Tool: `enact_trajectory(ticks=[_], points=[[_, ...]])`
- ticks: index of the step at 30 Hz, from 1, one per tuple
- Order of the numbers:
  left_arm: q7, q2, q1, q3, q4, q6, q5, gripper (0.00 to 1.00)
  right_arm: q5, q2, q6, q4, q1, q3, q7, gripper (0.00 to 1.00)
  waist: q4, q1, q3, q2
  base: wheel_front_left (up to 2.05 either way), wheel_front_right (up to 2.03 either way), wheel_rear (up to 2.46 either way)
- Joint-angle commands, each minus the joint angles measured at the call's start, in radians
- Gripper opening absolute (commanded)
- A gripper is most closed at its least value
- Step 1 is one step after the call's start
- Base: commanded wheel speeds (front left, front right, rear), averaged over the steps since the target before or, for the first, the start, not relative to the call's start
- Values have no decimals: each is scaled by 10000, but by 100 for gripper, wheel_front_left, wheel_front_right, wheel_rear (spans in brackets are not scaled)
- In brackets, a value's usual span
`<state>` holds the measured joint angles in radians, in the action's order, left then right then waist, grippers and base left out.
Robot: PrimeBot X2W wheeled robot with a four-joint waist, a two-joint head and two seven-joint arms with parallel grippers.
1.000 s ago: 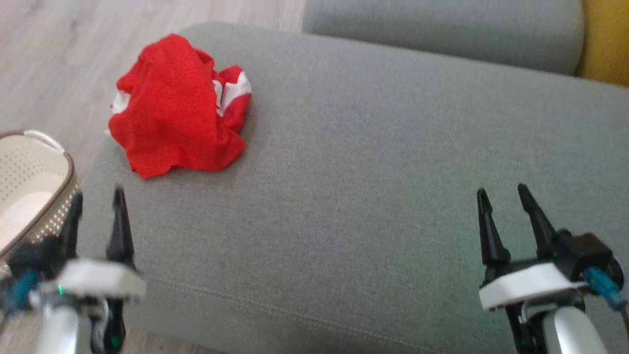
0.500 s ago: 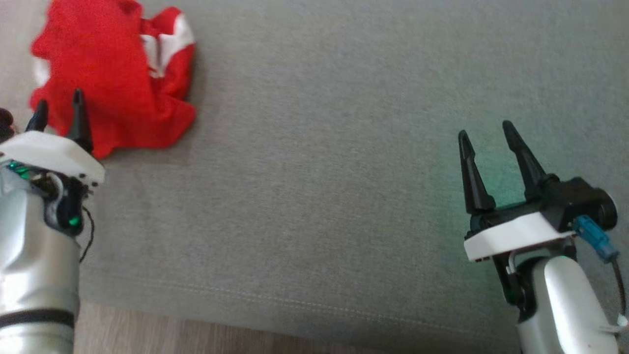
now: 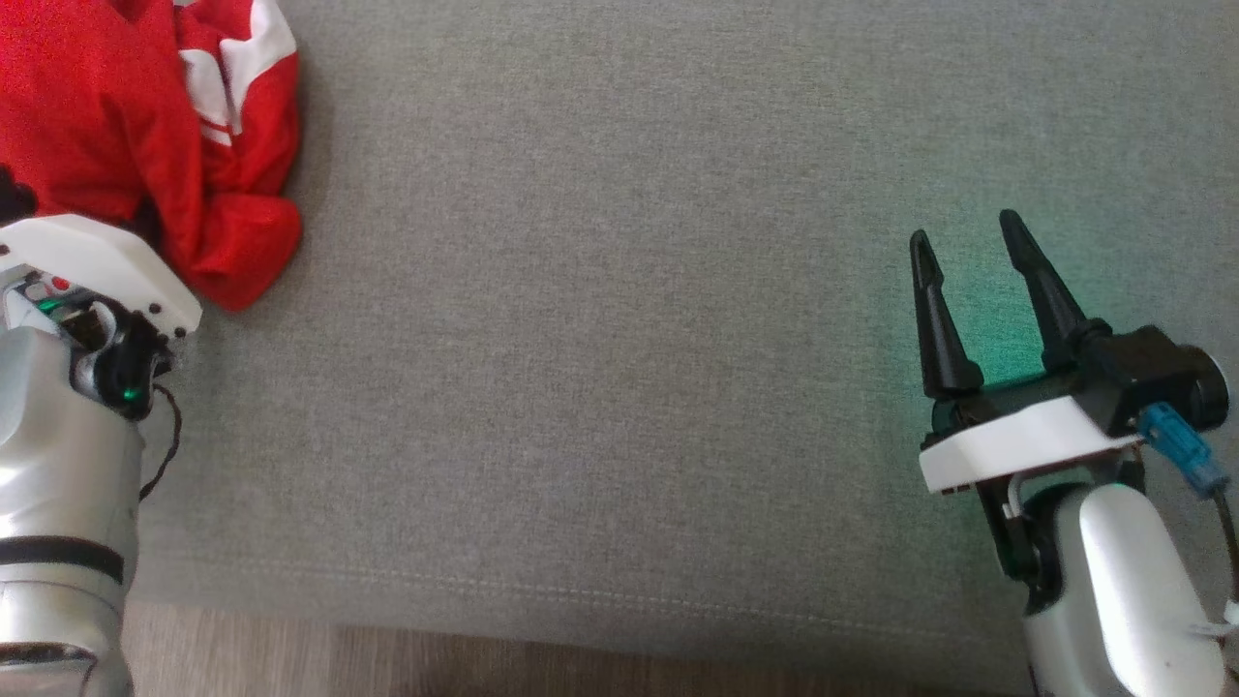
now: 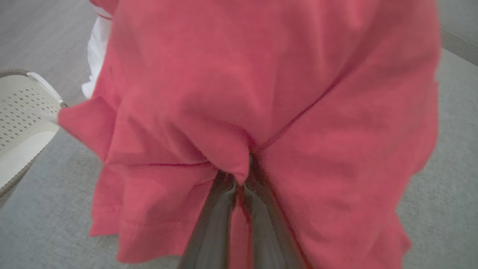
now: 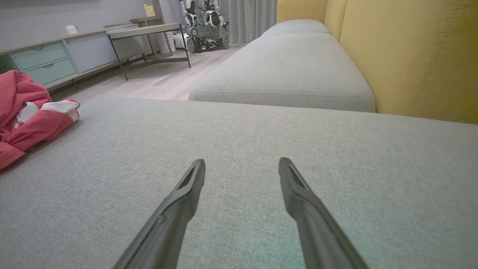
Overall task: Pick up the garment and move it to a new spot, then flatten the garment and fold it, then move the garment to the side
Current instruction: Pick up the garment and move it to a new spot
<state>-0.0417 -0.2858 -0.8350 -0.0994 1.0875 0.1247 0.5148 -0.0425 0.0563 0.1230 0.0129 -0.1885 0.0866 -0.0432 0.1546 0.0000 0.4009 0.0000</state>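
We should lift well clear of the grey fabric sofa cushion (image 3: 619, 387) before translating: left gripper (image 4: 241, 179) clamped on crumpled red-and-white fabric garment (image 4: 261, 74), right gripper (image 3: 964, 227) spread, empty

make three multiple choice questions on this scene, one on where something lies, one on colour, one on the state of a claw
1. Where does the garment lie on the grey cushion in the head view?
A. upper left corner
B. centre
C. lower right corner

2. What colours is the garment?
A. blue and grey
B. red with white
C. all yellow

3. How does the left claw stand?
A. wide open over bare cushion
B. shut on the garment
C. shut on nothing

Answers:
1 A, the red heap sits at the top left of that view.
2 B, red cloth with white bands shows.
3 B, the left wrist view shows its fingers pinched together on a red fold.
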Motion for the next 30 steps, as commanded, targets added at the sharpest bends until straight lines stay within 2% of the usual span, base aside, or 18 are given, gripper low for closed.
enact_trajectory(ticks=[1,4,7,10,16,25,30], points=[[-4,-683,-271,-9,-248,57,232,0,84,20,77,-355,-281,237,19,100,44,0,6,0,0,0,0],[582,-1015,-276,-428,-471,57,410,0,70,17,77,-315,-281,201,22,100,127,0,-80,0,0,0,0],[1793,-1355,-316,-711,-741,58,392,0,42,11,77,-257,-212,143,-4,100,234,0,-301,0,0,0,0],[2694,-1414,-311,-689,-1080,58,661,0,-31,0,77,-157,-100,146,-66,100,362,0,-662,0,0,0,0],[3023,-1716,35,-326,-2296,-35,392,0,-240,-28,77,61,62,198,-269,100,483,0,-1352,0,0,0,0],[3032,-1575,3005,1304,-6960,-949,-910,0,-615,-56,77,302,644,-41,-588,100,411,0,-2530,0,0,0,0],[3033,-1243,5089,1372,-9145,-1382,-1340,0,-849,-58,77,211,1214,-264,-641,100,396,0,-3042,0,0,0,0]])
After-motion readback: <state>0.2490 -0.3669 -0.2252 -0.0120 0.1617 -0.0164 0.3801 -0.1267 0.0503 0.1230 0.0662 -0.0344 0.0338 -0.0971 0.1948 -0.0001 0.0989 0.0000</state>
